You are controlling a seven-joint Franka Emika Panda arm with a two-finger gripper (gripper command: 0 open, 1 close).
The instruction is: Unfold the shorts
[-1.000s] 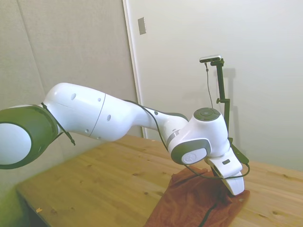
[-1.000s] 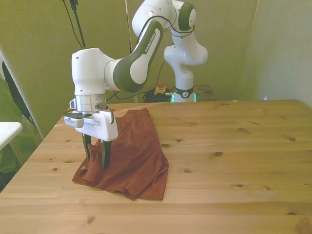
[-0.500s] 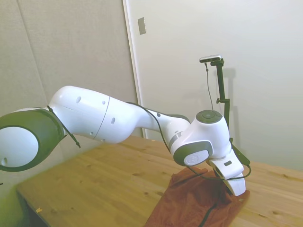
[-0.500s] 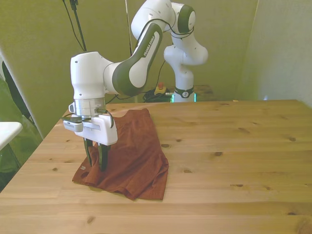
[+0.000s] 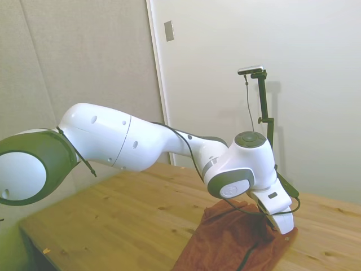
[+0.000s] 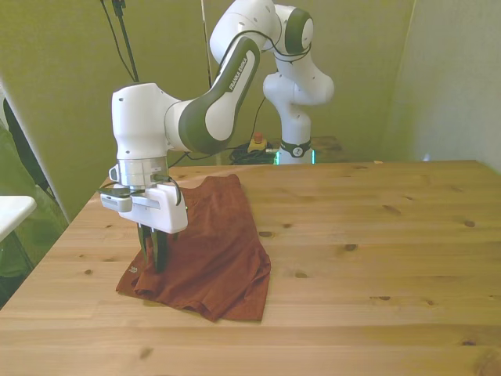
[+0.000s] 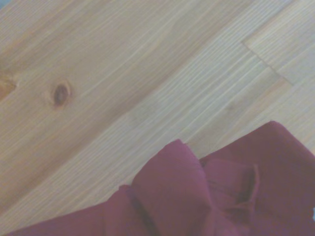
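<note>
Your gripper (image 6: 156, 256) is pinched closed on the shorts (image 6: 219, 251) near their corner at the front view's left, on the bench (image 6: 376, 258)

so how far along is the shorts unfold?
Done: the gripper is down on the shorts near the corner at the front view's left, fingers shut on a pinch of fabric; the wrist view shows a raised pleat there. In hand: that grasp, with nothing lifted yet. Left: the actual unfolding. The shorts lie as a folded stack on the table, so the top layer needs pulling open and flattening.
</note>
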